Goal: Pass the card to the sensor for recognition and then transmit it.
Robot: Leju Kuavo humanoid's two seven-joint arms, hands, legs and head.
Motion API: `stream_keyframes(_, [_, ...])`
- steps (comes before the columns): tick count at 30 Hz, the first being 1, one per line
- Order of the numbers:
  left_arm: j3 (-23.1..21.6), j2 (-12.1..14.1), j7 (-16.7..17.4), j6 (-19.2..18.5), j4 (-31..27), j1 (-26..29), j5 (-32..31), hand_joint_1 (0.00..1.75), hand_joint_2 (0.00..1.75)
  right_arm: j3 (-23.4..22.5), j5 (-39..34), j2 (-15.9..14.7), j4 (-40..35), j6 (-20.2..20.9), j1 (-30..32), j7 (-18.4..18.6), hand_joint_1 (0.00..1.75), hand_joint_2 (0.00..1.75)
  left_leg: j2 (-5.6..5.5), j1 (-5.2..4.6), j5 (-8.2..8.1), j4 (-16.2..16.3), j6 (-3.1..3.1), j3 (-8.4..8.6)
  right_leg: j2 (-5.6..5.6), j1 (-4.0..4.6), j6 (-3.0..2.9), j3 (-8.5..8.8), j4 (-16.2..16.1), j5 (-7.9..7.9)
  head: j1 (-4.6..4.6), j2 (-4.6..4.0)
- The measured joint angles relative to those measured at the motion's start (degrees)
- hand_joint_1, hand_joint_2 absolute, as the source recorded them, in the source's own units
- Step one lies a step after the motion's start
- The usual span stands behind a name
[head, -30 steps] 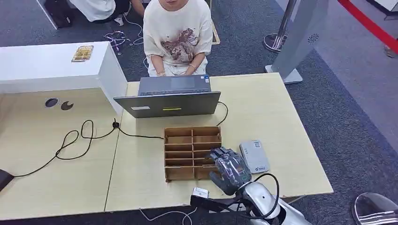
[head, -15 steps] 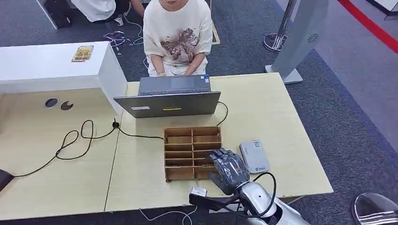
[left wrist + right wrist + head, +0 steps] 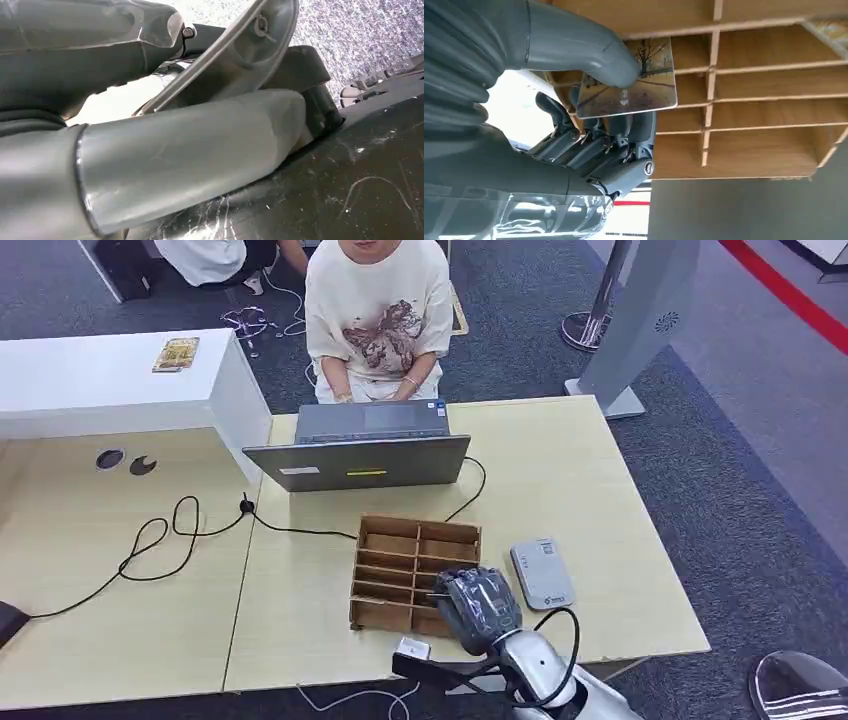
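Near the front edge of the desk (image 3: 600, 490), the right hand (image 3: 478, 608) sits at the front right part of the wooden compartment rack (image 3: 400, 560), and the step in hand is judged to be extraction of the card (image 3: 626, 82) from that rack. The right wrist view shows the card pinched between the thick thumb, pressed on its printed face, and the darker fingers (image 3: 594, 145) curled behind it. The card's free end projects past the thumb and lies over the rack dividers; whether it has fully cleared its compartment cannot be determined. The rack stands skewed against the desk edges, so contact with the hand is likely. The sensor (image 3: 541, 573), a light grey unit, lies flat on the desk just beside the rack's right side and close to the hand. The next move calls for lifting the card clear of the dividers without dragging the rack, then carrying it a short way toward the desk's right edge and presenting its face over the sensor. A firm pinch is required, as the card is thin and smooth. The left hand (image 3: 150, 150) hangs away from the desk; its state cannot be determined.
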Motion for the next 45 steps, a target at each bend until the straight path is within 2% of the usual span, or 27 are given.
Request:
stream_keyframes(3, [0.0, 0.0, 0.0, 0.0, 0.0, 0.0, 0.0, 0.00, 0.00, 0.0, 0.2, 0.4, 0.3, -0.4, 0.3, 0.0, 1.66, 1.75, 0.00, 0.00, 0.00, 0.0, 0.00, 0.00, 0.00, 0.00, 0.00, 0.00, 0.0, 0.00, -0.02, 0.02])
stream_keyframes(6, [0.0, 0.0, 0.0, 0.0, 0.0, 0.0, -0.1, 0.00, 0.00, -0.2, 0.3, 0.7, 0.4, -0.8, 0.6, 0.0, 1.61, 1.75, 0.00, 0.00, 0.00, 0.0, 0.00, 0.00, 0.00, 0.00, 0.00, 0.00, 0.0, 0.00, -0.02, 0.02])
stream_keyframes(8, [0.0, 0.0, 0.0, 0.0, 0.0, 0.0, -0.1, 0.00, 0.00, -0.2, 0.4, 0.9, 0.5, -1.0, 0.7, 0.0, 1.64, 1.75, 0.01, 0.00, 0.00, 0.0, 0.00, 0.01, 0.00, 0.00, 0.00, 0.00, 0.0, 0.00, -0.02, 0.02])
stream_keyframes(9, [0.0, 0.0, 0.0, 0.0, 0.0, 0.0, -0.1, 0.00, 0.00, -0.3, 0.4, 0.9, 0.5, -1.0, 0.8, 0.0, 1.59, 1.75, 0.01, 0.00, 0.01, 0.0, 0.00, 0.01, 0.00, 0.00, 0.00, 0.00, 0.0, 0.00, -0.02, 0.00])
stream_keyframes(13, [0.0, 0.0, 0.0, 0.0, 0.0, 0.0, -0.1, 0.00, 0.00, -0.7, 0.4, 1.0, 0.5, -1.2, 1.0, -0.2, 1.61, 1.75, 0.00, 0.00, 0.00, 0.0, 0.00, 0.01, 0.00, 0.00, 0.00, 0.00, 0.0, 0.00, -0.02, 0.02])
stream_keyframes(16, [0.0, 0.0, 0.0, 0.2, 0.0, 0.0, -0.1, 0.00, 0.00, -1.3, 0.4, 1.2, 0.5, -1.7, 1.4, -0.5, 1.69, 1.75, 0.00, 0.00, 0.00, 0.0, 0.00, 0.00, 0.00, 0.00, 0.00, 0.00, 0.0, 0.00, -0.02, 0.00])
stream_keyframes(22, [0.0, 0.0, 0.0, 0.4, 0.0, 0.0, -0.2, 0.00, 0.00, -1.9, 0.1, 1.4, 0.3, -3.2, 2.3, -1.1, 1.69, 1.75, 0.00, 0.00, 0.00, 0.0, 0.00, 0.00, 0.00, 0.00, 0.00, 0.00, 0.0, 0.00, -0.02, 0.02])
stream_keyframes(28, [0.0, 0.0, 0.0, 0.4, 0.0, 0.0, -0.4, 0.00, 0.00, -3.3, -5.4, 1.6, -1.0, -4.0, 3.6, -4.7, 1.73, 1.75, 0.00, 0.00, 0.00, 0.0, 0.00, 0.00, 0.00, 0.00, 0.00, 0.00, 0.0, 0.00, 0.00, 0.02])
stream_keyframes(32, [0.0, 0.0, 0.0, 0.4, 0.0, 0.0, -0.4, 0.00, 0.00, -4.4, -8.5, 1.6, -2.3, -4.2, 4.6, -6.8, 1.69, 1.75, 0.00, 0.00, 0.00, 0.0, 0.00, 0.00, 0.00, 0.00, 0.00, -0.01, 0.0, 0.00, -0.02, 0.02])
stream_keyframes(37, [0.0, 0.1, 0.0, 0.4, 0.0, 0.0, -0.5, 0.00, 0.00, -5.7, -15.2, 1.5, -4.2, -3.8, 6.1, -10.7, 1.71, 1.75, 0.00, 0.00, 0.00, 0.0, 0.00, 0.00, 0.00, 0.00, 0.00, -0.01, 0.0, 0.00, -0.02, 0.00])
stream_keyframes(45, [0.0, 0.1, 0.0, 0.4, 0.0, 0.0, -0.7, 0.00, 0.00, -7.2, -17.3, 1.4, -5.7, -3.5, 7.3, -12.2, 1.73, 1.75, 0.02, 0.00, 0.00, 0.0, 0.00, 0.01, 0.01, 0.00, 0.00, -0.01, 0.0, 0.00, -0.02, 0.00])
